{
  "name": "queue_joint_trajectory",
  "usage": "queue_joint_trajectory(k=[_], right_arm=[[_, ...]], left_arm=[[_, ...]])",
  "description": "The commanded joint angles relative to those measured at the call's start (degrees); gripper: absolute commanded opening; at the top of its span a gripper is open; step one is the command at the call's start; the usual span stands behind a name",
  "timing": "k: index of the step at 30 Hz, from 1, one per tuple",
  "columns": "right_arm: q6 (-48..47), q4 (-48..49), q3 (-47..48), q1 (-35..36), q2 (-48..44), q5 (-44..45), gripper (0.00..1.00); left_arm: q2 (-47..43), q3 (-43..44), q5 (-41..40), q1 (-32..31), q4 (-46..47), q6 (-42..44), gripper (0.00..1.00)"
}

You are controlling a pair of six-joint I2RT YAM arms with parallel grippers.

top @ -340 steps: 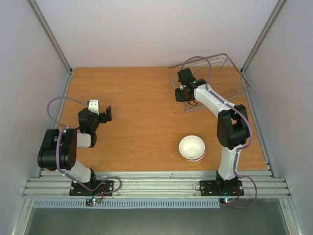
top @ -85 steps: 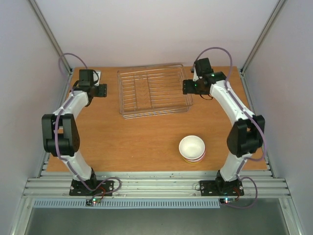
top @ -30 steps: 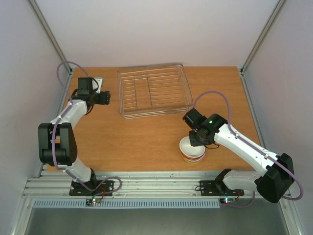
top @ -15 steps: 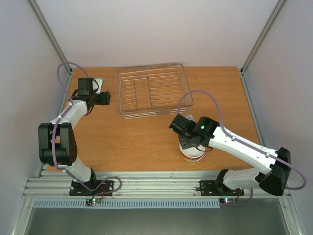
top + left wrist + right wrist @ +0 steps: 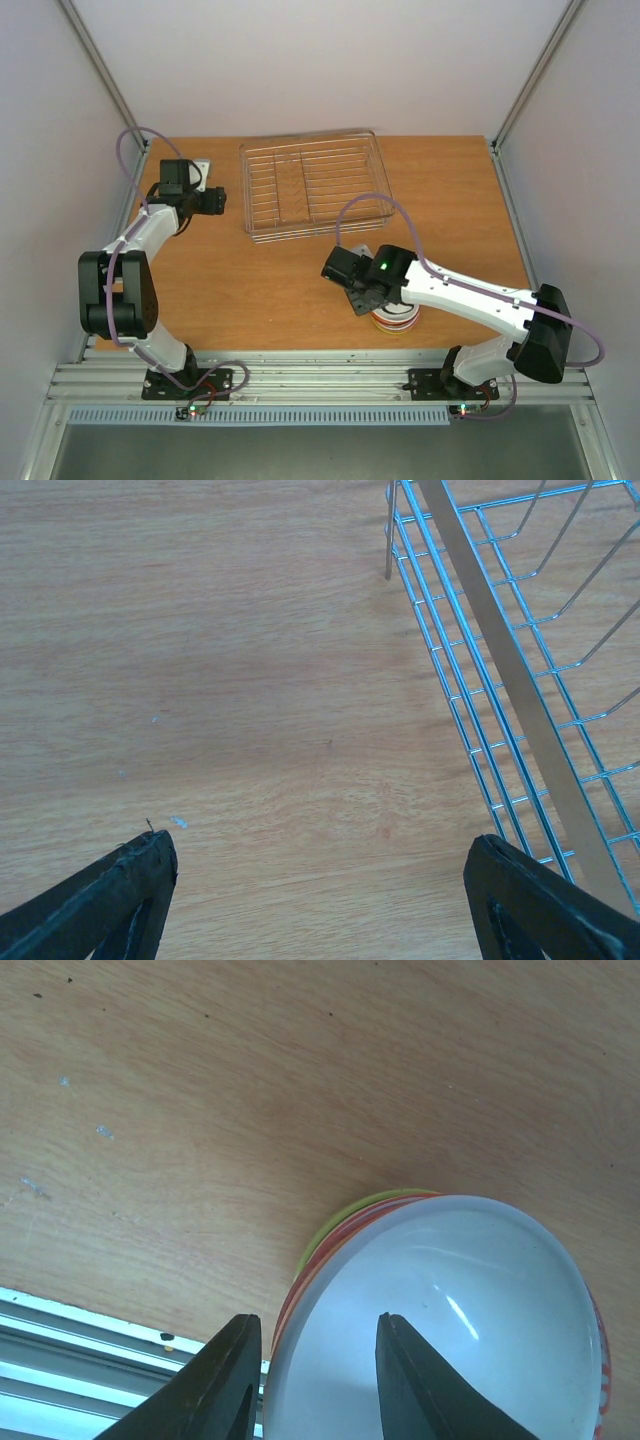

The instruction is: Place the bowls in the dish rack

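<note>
right claw (image 5: 315, 1322) part-open astride white bowl (image 5: 440, 1300) rim (top of stack (image 5: 397, 318)) | left claw (image 5: 320, 848) wide, empty | should pinch rim squarely, lift straight

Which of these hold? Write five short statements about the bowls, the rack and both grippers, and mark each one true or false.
1. The dish rack holds no bowl. True.
2. The bowls lie spread singly over the table. False: they sit nested in one stack near the table's near edge.
3. The right gripper has one finger inside the white top bowl and one outside its rim. True.
4. The left gripper is clamped on the rack's wire. False: it is open over bare table beside the rack.
5. The rack stands between the stack and the arms' bases. False: it stands farther back than the stack.
</note>
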Motion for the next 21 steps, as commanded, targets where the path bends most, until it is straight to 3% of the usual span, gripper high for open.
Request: queue_joint_trajectory(k=[1, 5, 9, 12, 15, 21], right_arm=[[1.7, -0.4, 0.8, 1.0, -1.4, 2.4, 0.37], [0.8, 0.1, 2.1, 1.0, -5.2, 8.1, 0.44], [-0.6, -2.3, 4.1, -1.9, -7.0, 14.1, 0.51], [0.4, -3.6, 4.1, -10.0, -7.5, 13.3, 0.54], [-2.4, 2.0, 0.2, -21.7, -9.2, 6.8, 0.56], [-8.2, 9.1, -4.9, -35.7, -8.2, 0.4, 0.56]], left_arm=[[-0.7, -0.3, 2.1, 0.1, 2.1, -0.7, 0.80], [-1.2, 3.4, 11.3, -1.5, -7.2, 2.1, 0.73], [-5.2, 4.1, 10.0, -10.4, -11.7, 8.4, 0.73], [-6.3, 6.7, 15.3, -14.6, -16.0, 9.6, 0.74], [-5.9, 10.3, 18.4, -19.5, -19.3, 8.7, 0.74], [-1.4, 15.6, 14.6, -34.5, -22.2, 5.9, 0.74]])
